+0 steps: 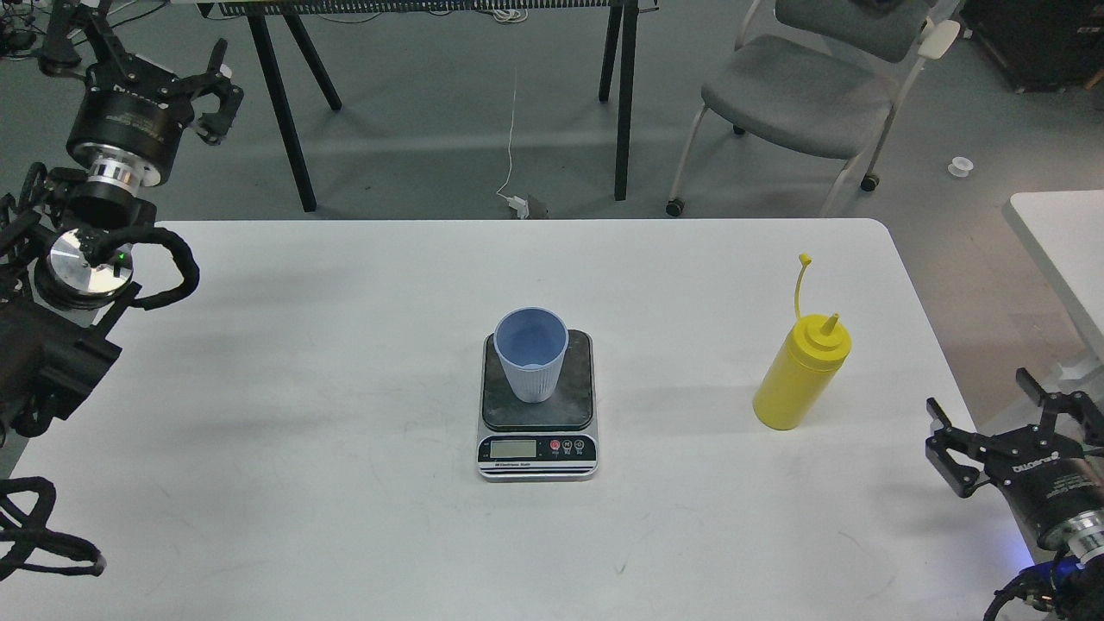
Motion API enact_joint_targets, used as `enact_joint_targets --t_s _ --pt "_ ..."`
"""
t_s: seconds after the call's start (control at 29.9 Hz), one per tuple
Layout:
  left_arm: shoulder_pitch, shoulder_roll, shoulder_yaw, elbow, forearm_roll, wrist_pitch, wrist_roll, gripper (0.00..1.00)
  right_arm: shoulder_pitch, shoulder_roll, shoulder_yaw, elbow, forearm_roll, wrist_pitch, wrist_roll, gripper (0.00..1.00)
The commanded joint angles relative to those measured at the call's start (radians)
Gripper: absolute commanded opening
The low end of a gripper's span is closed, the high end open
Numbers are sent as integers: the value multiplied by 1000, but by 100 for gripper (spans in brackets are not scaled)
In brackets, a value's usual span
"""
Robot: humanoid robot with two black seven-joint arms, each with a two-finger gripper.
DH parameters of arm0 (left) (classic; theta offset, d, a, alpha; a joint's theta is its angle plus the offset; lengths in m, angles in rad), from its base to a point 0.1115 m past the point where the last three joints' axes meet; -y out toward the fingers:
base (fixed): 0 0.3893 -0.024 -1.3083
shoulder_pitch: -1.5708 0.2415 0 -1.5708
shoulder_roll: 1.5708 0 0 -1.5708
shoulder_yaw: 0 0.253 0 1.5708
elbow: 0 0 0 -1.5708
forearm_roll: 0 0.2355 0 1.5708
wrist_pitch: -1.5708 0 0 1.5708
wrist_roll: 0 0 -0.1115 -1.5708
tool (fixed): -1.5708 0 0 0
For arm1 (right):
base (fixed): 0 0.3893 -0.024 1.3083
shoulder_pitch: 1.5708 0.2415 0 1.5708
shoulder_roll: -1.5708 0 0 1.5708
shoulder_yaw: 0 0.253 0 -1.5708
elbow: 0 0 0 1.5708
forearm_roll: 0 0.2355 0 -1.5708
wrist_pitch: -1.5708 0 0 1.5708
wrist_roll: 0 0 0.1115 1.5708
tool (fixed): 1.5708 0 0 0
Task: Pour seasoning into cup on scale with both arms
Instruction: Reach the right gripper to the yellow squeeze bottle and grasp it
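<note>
The pale blue ribbed cup (530, 355) stands upright on the dark top plate of the scale (536, 448), in the middle of the white table (345, 483). The yellow squeeze bottle of seasoning (800, 373) stands upright at the table's right side, its cap strap sticking up. My left gripper (142, 60) is open and empty, far off past the table's back left corner. My right gripper (987, 412) is open and empty at the table's front right edge, below and right of the bottle.
A grey chair (802, 95) and black table legs (623, 95) stand behind the table. A second white table (1056, 228) is at the right. A white cable and plug (520, 202) lie on the floor.
</note>
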Motion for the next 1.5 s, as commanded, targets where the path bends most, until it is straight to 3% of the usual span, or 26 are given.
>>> enact_joint_targets --t_s 0.0,0.47,0.74,1.27,1.47 --pt "3 -20 -7 39 -1 0 -1 99 -9 47 -18 8 -17 0 1 99" --pt "24 -20 4 33 5 0 -1 99 68 253 -49 -10 -229 0 7 99" --pt "43 -14 2 -9 5 0 -1 99 149 340 -43 -150 -235 0 11 99" --pt "43 15 5 -10 8 0 -3 99 351 346 -52 -308 -237 0 11 95" --pt "43 14 5 -12 7 0 -6 99 413 421 -85 -426 -243 0 11 96"
